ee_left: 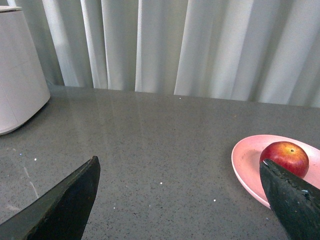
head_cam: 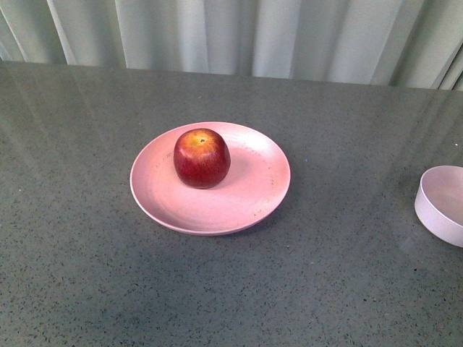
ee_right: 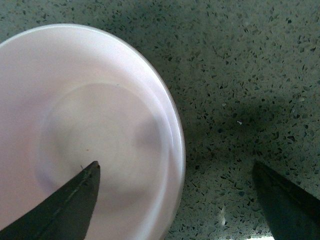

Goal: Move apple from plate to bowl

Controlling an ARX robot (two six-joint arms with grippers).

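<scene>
1. Front view: shows the apple (head_cam: 202,157) sitting on the plate (head_cam: 217,210), slightly toward its far side, in the middle of the grey surface (head_cam: 87,275). Puts the bowl (head_cam: 441,206) well apart at the right edge, cut off by the frame. Shows neither arm.
2. Left wrist view: looks across the surface toward a pale curtain (ee_left: 150,45), with the left claw (ee_left: 177,205) spread wide and holding nothing. Catches the apple (ee_left: 284,158) on the plate (ee_left: 247,162), beyond one fingertip and not between the two. Takes in a white container (ee_left: 20,75) too.
3. Right wrist view: looks straight down into the bowl (ee_right: 75,100), empty. Finds the right claw (ee_right: 175,205) apart and empty, one finger over the bowl, the other over bare surface.
4. Judged from all three: nothing accomplished yet. Left to do: reach the apple, grip, lift, carry right, release into the bowl.
</scene>
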